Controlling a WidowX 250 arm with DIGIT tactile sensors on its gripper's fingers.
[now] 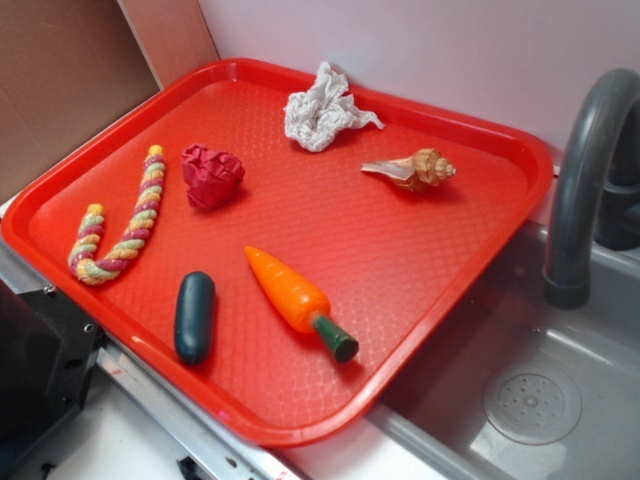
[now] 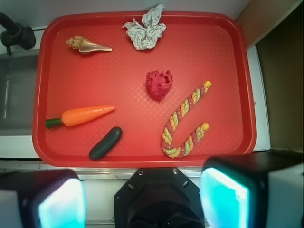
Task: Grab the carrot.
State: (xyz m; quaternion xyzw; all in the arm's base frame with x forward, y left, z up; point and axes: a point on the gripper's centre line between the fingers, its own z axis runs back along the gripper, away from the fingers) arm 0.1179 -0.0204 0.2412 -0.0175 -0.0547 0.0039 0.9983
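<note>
While the gripper (image 2: pixel 142 199) hangs high above the tray's near edge, its fingers (image 2: pixel 223 199) stand wide apart and hold nothing. No approach to the target has begun, so the step in hand is judged to be the reach.

The carrot (image 2: pixel 80 116) lies flat on the red tray (image 2: pixel 142 159), toward the side nearest the sink (image 1: pixel 560 330), with its green stem end pointing at that rim and its tip pointing inward. A dark cucumber (image 2: pixel 105 142) lies just beside it, apart from it and not touching. A rope toy (image 2: pixel 185 121), a red wad (image 2: pixel 159 84), a white wad (image 2: pixel 145 28) and a shell (image 2: pixel 88 46) sit well clear.

The next move calls for travel out over the carrot's thick orange body, wrist turned so the fingers close across its width, then a descent. The glossy taper may slip, so the grasp belongs on the thick part.
</note>
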